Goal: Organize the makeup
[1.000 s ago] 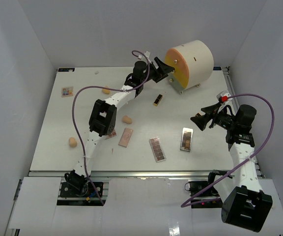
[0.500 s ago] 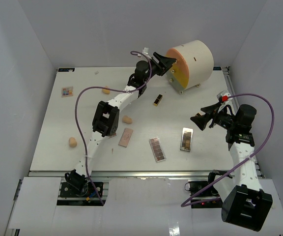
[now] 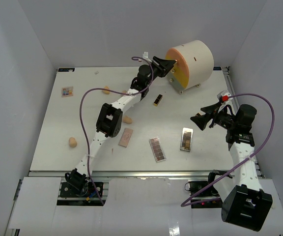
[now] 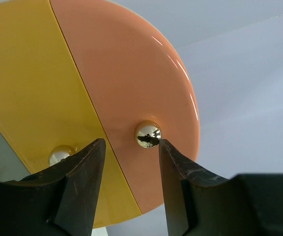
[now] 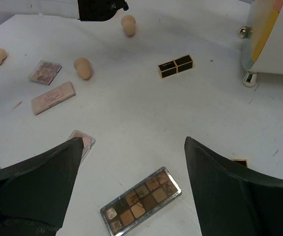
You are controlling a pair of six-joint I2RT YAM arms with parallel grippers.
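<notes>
— Where does the makeup lie, starting from our side?

— Counting from the table's middle: a flat brown eyeshadow palette at five o'clock, a second brown palette at four, a slim pink rectangular palette at seven, and a peach egg-shaped sponge out at eight.

— And the right gripper?

— The black right gripper hangs over the white table at three o'clock, spread wide, holding nothing.

— Further back?

— A second peach sponge sits at nine, beside the left arm. At ten there is a third sponge, and further out a small square palette. A black-and-gold lipstick tube lies at one.

— The left gripper?

— Beyond the lipstick, the black left gripper faces the big cream cylinder. Its fingers flank a round gold knob on the peach-orange panel. The gap is narrow but wider than the knob, so nothing is clamped.
</notes>
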